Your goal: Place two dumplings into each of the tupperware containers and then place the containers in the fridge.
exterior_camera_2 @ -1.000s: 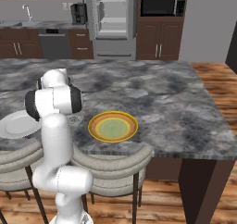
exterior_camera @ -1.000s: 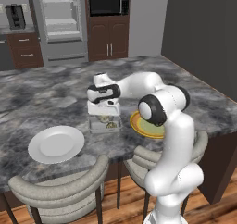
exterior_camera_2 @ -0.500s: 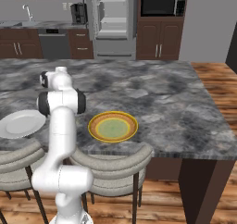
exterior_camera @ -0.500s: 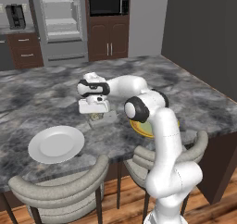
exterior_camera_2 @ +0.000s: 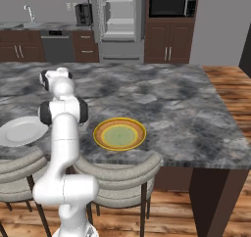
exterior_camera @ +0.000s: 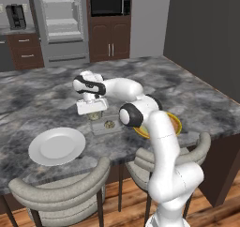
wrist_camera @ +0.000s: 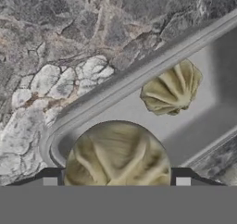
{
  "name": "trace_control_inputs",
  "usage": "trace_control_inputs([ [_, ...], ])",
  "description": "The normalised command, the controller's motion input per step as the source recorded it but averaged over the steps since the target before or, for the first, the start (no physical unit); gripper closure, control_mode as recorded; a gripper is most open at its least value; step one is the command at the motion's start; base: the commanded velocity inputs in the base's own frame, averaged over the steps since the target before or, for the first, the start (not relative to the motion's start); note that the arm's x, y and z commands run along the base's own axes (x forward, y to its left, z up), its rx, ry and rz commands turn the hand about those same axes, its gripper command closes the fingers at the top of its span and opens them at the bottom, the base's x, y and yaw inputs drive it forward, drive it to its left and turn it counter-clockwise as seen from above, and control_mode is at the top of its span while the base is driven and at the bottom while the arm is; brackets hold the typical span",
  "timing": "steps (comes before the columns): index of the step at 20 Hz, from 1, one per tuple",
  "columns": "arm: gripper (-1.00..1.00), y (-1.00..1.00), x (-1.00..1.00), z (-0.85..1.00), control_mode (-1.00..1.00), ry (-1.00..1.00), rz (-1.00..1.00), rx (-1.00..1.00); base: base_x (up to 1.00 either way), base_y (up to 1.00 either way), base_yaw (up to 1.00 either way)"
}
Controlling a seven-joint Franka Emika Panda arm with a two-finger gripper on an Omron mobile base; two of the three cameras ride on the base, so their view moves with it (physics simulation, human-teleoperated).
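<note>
In the hand view a pale ribbed dumpling (wrist_camera: 117, 154) sits between my two dark fingertips, and my gripper (wrist_camera: 116, 180) is shut on its sides. It hangs over the near corner of a translucent grey tupperware container (wrist_camera: 139, 77). A second dumpling (wrist_camera: 171, 88) lies on that container's floor. From the left base, my gripper (exterior_camera: 95, 114) points down at the island's middle, just left of a container (exterior_camera: 106, 126) holding one dumpling (exterior_camera: 109, 124). The steel fridge (exterior_camera: 61, 24) (exterior_camera_2: 120, 15) stands open at the back wall.
A round white plate (exterior_camera: 57, 145) (exterior_camera_2: 19, 130) lies left of the container. A yellow orange-rimmed plate (exterior_camera_2: 119, 134) sits to its right, partly behind my arm. Grey stools (exterior_camera: 61, 193) line the island's front edge. A black microwave (exterior_camera: 110, 3) is right of the fridge.
My hand has swung left and a little back from the container's near side, with the arm stretching out. The jaws have kept the same width.
</note>
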Motion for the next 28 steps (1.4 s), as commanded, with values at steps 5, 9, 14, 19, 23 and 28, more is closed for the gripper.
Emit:
trace_control_inputs([
  [5,1.00,-0.34,-0.50,0.00,-1.00,0.01,0.00,0.00,0.00,0.00,0.00],
  [9,1.00,-0.46,-0.54,-0.22,-1.00,-0.13,0.00,0.01,0.00,0.00,0.00],
  [14,1.00,-0.02,-0.11,-0.10,-1.00,-0.42,0.03,0.05,0.00,0.00,0.00],
  [19,1.00,0.00,-0.08,0.00,-1.00,-0.10,0.01,0.21,0.00,0.00,0.00],
  [23,1.00,-0.03,-0.06,-0.01,-1.00,-0.04,0.01,0.00,0.00,0.00,0.00],
  [28,-1.00,0.00,0.00,0.00,-1.00,0.00,0.00,0.00,0.00,0.00,0.00],
])
